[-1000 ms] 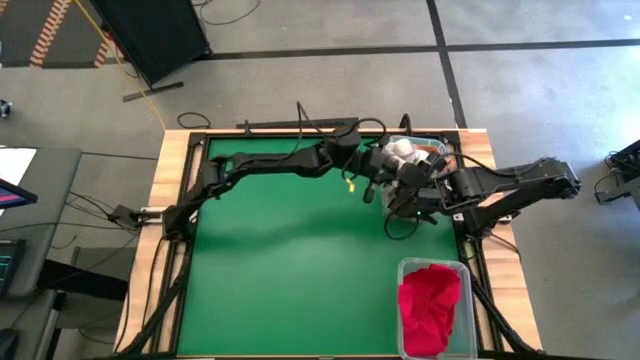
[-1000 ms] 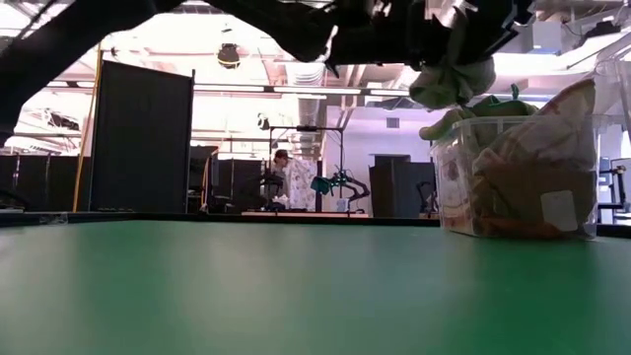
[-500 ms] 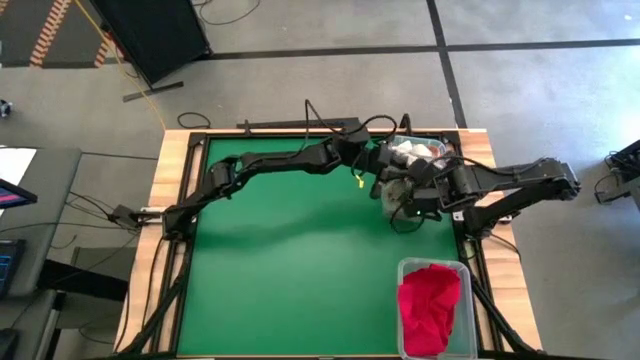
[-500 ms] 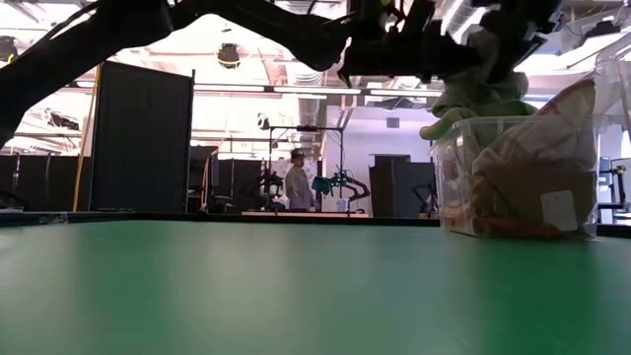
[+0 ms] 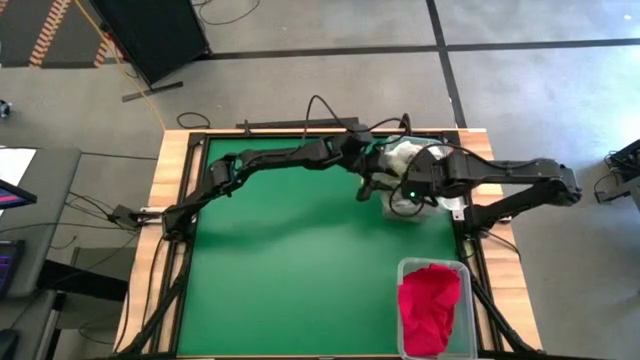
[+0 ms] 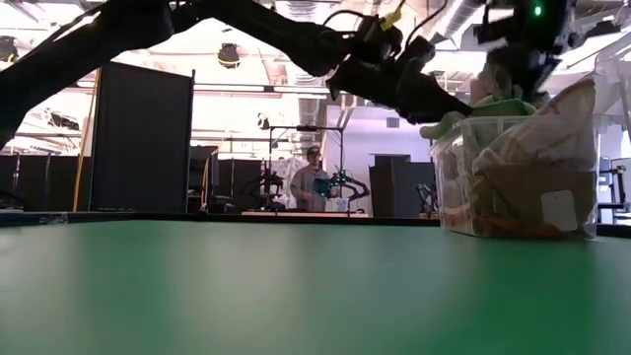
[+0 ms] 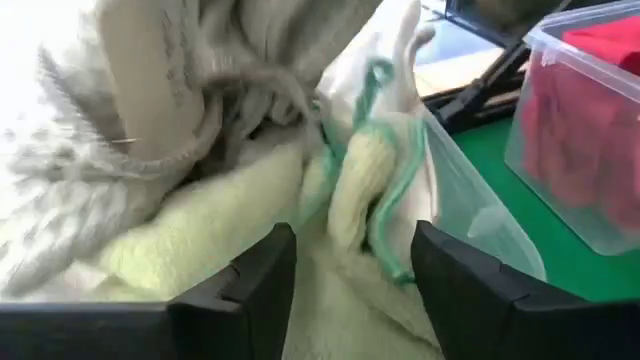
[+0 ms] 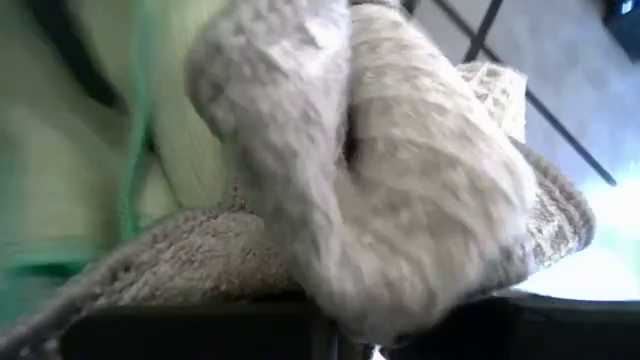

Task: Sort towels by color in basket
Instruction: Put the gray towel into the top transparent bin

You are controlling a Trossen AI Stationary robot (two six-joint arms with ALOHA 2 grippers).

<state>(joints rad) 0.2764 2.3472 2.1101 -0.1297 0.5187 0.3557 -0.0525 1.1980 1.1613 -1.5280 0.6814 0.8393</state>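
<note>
Swung over the clear bin (image 5: 432, 190), right gripper (image 5: 405, 188) clamped on grey towel (image 8: 400, 190); left gripper (image 7: 345, 255) opened above pale green towel (image 7: 360, 190). Likely next: releasing grey towel.

nubby cloth towels (image 7: 200, 150), clear plastic basket (image 6: 513, 177)

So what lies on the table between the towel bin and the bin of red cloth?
Bare green table, seen in the high view, between towel bin and red-cloth bin.
</note>
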